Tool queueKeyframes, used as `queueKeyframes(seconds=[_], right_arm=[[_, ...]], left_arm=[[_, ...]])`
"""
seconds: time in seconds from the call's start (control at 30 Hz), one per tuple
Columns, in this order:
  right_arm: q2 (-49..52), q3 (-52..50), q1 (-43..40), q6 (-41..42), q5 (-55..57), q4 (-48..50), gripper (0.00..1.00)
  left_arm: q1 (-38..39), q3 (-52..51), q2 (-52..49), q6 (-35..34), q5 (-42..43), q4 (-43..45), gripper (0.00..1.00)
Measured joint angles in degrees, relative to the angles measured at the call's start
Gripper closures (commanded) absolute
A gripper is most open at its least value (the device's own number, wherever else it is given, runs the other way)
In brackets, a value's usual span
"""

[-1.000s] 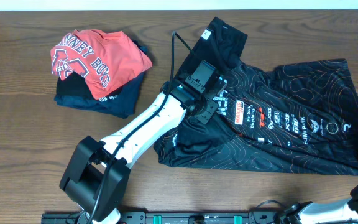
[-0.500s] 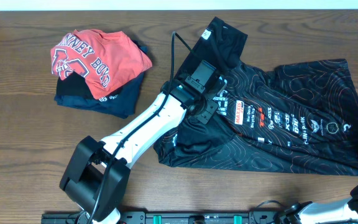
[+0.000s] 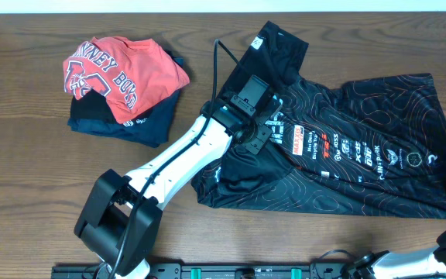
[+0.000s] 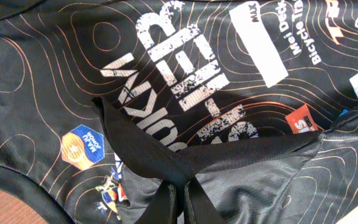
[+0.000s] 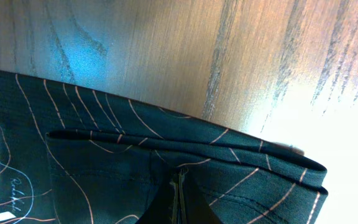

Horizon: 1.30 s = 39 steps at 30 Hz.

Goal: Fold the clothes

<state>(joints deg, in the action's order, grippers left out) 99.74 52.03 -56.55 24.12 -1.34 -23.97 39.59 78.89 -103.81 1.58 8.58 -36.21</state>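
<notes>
The clothes are one black jersey (image 3: 362, 139) with thin wavy lines, white lettering and a row of coloured logos, lying spread on the right half of the table. My left gripper (image 4: 180, 202) is shut on a raised fold of black fabric near the collar; from above it sits at the jersey's left part (image 3: 260, 138). In the right wrist view my right gripper (image 5: 179, 199) is shut on the jersey's doubled hem (image 5: 185, 146) at the cloth's edge, with bare wood beyond it. From above, the right gripper itself is hidden at the frame's right edge.
A red T-shirt (image 3: 122, 70) with white lettering lies on a folded navy garment (image 3: 130, 124) at the back left. My left arm (image 3: 184, 159) reaches diagonally from its base (image 3: 114, 221) at the front left. The wooden table (image 3: 37, 186) shows around the garments.
</notes>
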Motion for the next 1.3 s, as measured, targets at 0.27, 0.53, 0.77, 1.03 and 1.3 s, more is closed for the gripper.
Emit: queueKeyframes(seconds=[0.27, 0.53, 0.77, 1.03, 1.3], right_arm=[[0.0, 2.6, -0.6, 0.0, -5.0, -3.5, 0.99], [-0.6, 6.8, -1.4, 0.0, -8.6, -6.6, 0.99], [-0.7, 6.7, -1.4, 0.0, -5.9, -8.3, 0.62], [1.9, 6.5, -1.4, -0.1, -3.5, -7.7, 0.65], [5.0, 7.1, -1.5, -0.1, -3.4, -6.8, 0.95]], left_arm=[[0.0, 0.0, 0.0, 0.0, 0.0, -0.9, 0.94], [0.0, 0.0, 0.0, 0.0, 0.0, -0.9, 0.94], [0.0, 0.0, 0.0, 0.0, 0.0, -0.9, 0.94], [0.0, 0.0, 0.0, 0.0, 0.0, -0.9, 0.94], [0.0, 0.0, 0.0, 0.0, 0.0, -0.9, 0.94]])
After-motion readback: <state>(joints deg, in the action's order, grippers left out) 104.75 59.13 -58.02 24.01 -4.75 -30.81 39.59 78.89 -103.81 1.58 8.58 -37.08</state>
